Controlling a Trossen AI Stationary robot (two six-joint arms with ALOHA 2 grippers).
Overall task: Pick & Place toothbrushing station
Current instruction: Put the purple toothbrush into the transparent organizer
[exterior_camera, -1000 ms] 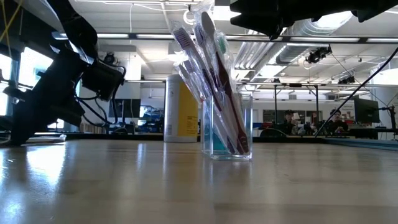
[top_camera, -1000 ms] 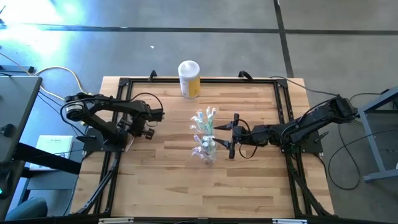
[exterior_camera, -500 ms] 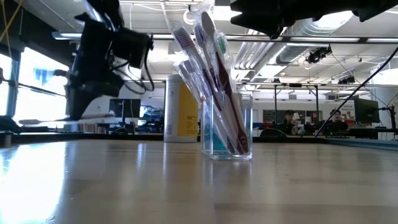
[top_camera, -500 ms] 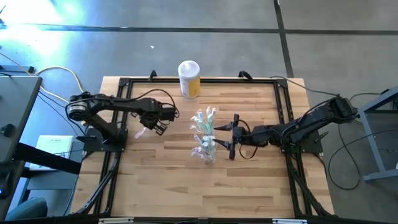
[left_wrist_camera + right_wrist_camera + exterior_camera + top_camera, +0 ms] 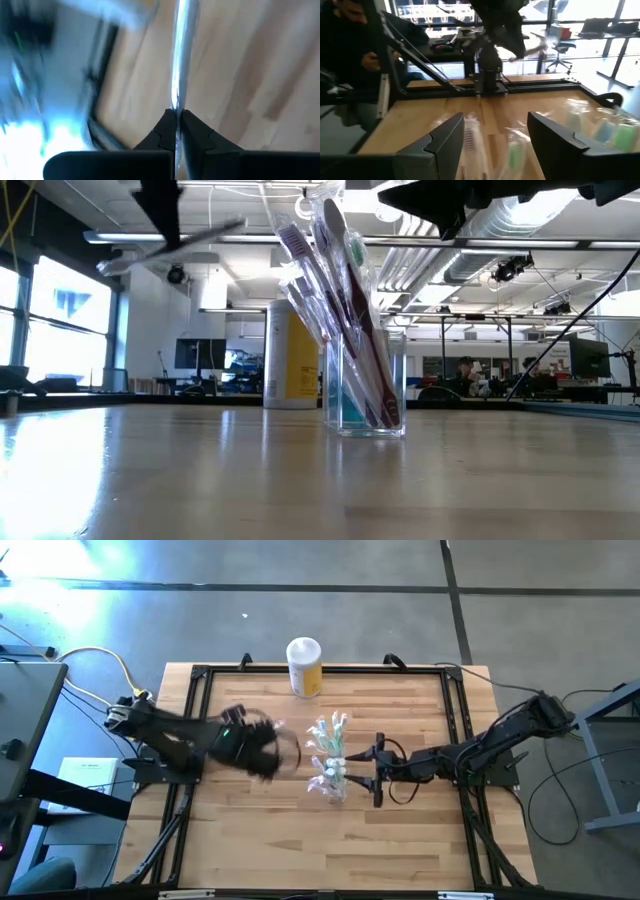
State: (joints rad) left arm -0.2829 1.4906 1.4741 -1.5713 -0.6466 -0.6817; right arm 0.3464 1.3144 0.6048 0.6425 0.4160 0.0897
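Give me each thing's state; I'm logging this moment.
Clear cup: upright, full of brushes.
Toothbrushes: bunched, leaning.
Yellow canister: upright, lidded.
Left tool: shut on a thin toothbrush.
Right tool: open beside the cup.

The left gripper (image 5: 176,120) pinches a thin translucent toothbrush (image 5: 181,60) between its closed fingers, above the wooden table (image 5: 260,75), whose dark frame edge (image 5: 102,70) shows blurred.
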